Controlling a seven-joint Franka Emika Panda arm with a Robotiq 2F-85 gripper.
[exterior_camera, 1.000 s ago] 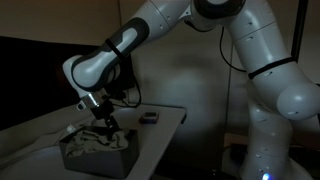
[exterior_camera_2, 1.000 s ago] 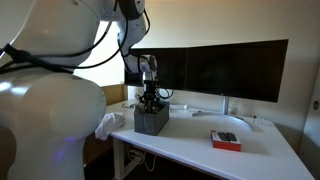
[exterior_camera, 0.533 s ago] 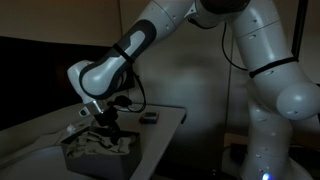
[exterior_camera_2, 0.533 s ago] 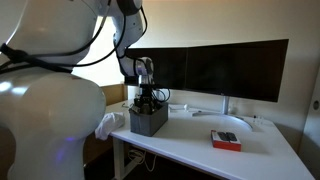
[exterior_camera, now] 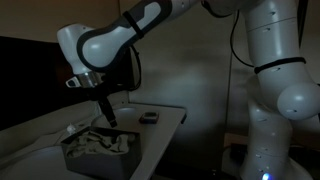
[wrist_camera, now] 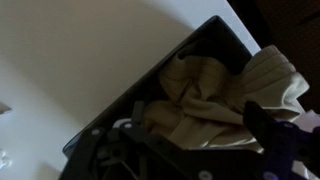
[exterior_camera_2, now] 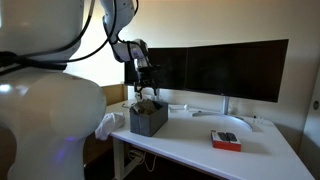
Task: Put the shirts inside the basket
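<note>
White glossy arm (exterior_camera: 110, 42), bulky rounded links, thin black seam rings at joints, thin black cable (exterior_camera: 233, 40) alongside, black gripper (exterior_camera: 107, 114) with dark fingers

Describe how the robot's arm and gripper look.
The arm is built of smooth, rounded white links with darker joints, and a thin black cable runs along it. The gripper is black, with slim fingers.

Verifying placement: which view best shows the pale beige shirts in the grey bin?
Wrist view: the pale beige cloth shirts are seen close up, bunched inside the dark grey rectangular bin. Both exterior views show only a pale heap at its rim.
</note>
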